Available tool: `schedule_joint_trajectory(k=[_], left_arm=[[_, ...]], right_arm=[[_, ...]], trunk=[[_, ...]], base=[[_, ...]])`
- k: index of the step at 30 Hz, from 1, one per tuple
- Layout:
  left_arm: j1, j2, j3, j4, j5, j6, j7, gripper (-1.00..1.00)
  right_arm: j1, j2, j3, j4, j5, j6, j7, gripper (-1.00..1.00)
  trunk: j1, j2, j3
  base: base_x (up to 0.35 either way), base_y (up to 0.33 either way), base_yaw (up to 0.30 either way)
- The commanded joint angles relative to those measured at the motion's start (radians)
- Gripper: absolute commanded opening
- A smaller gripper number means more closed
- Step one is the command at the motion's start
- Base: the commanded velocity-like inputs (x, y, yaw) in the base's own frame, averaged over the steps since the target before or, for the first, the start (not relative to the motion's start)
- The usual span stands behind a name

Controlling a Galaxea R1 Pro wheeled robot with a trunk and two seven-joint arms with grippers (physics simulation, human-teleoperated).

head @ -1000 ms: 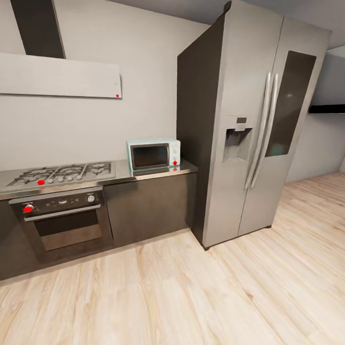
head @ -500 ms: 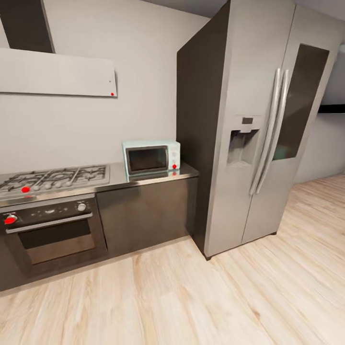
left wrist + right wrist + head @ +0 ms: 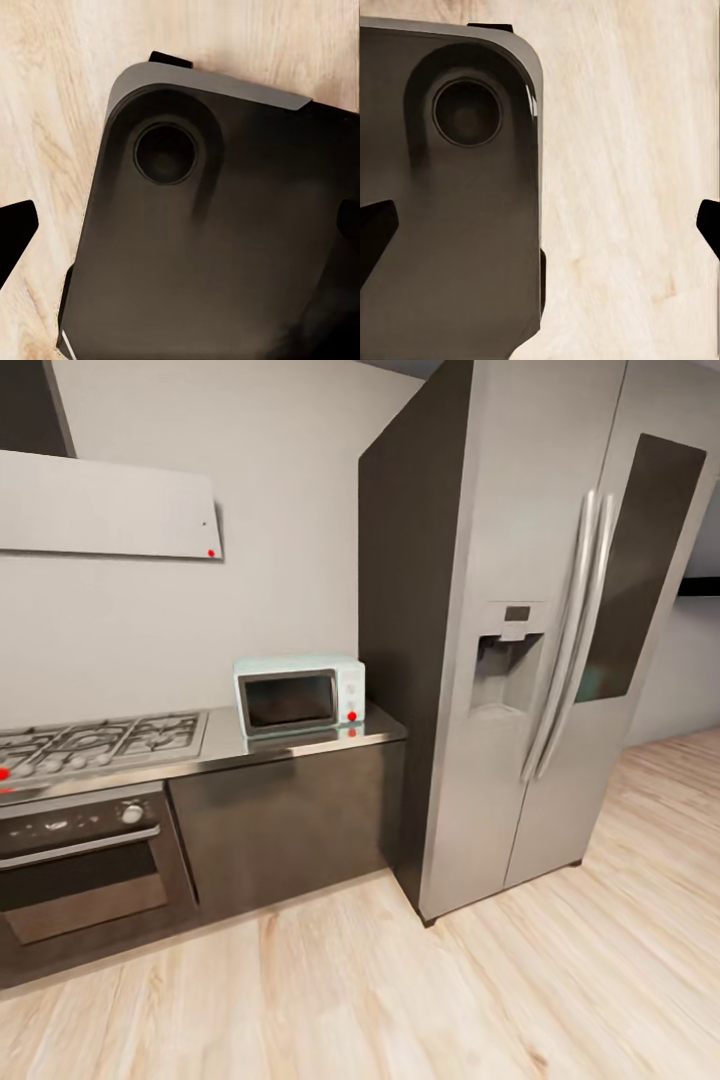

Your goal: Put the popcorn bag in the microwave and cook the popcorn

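The pale mint-blue microwave (image 3: 298,695) stands with its dark glass door shut at the right end of the grey glossy countertop (image 3: 222,736), right beside the fridge. The popcorn bag and the popcorn are out of view. In the left wrist view my left gripper (image 3: 180,232) hangs open over my own dark base (image 3: 225,285), with a dark fingertip at each side edge. My right gripper (image 3: 540,229) is open too, over the base's corner (image 3: 450,225) and the wooden floor. Neither gripper holds anything.
A tall steel two-door fridge (image 3: 520,640) stands right of the counter. Left of the microwave are a steel gas hob (image 3: 90,745) and a black built-in oven (image 3: 80,860), with a hood panel (image 3: 100,505) above. Light wooden floor (image 3: 450,980) lies between me and the cabinets.
The whole head picture has shifted: the camera has come closer and swung rightward, so hob, microwave and fridge slid left and look larger. Nothing in the kitchen itself has moved.
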Motion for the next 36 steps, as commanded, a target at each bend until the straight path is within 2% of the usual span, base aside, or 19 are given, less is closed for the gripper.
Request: schedule_joint_trajectory(k=[1,24,28,36], left_arm=[[0.0,0.0,0.004,0.0,0.002,-0.002,0.0,1.0],[0.0,0.001,0.005,0.0,0.002,-0.004,0.0,1.0],[0.0,0.001,0.006,0.0,0.001,-0.004,0.0,1.0],[0.0,0.001,0.006,0.0,0.001,-0.004,0.0,1.0]], right_arm=[[0.0,0.0,0.0,0.001,0.002,-0.004,-0.002,1.0],[0.0,-0.001,0.002,0.001,0.002,-0.004,-0.002,1.0],[0.0,-0.005,0.001,0.001,0.004,-0.005,-0.002,1.0],[0.0,-0.008,0.0,0.001,0.004,-0.005,-0.002,1.0]], trunk=[[0.001,0.0,-0.001],[0.001,0.0,-0.001],[0.001,0.0,-0.001],[0.001,0.0,-0.001]], base=[[0.32,-0.15,0.0],[0.32,-0.136,0.001],[0.218,-0.013,0.191],[0.014,-0.001,0.269]])
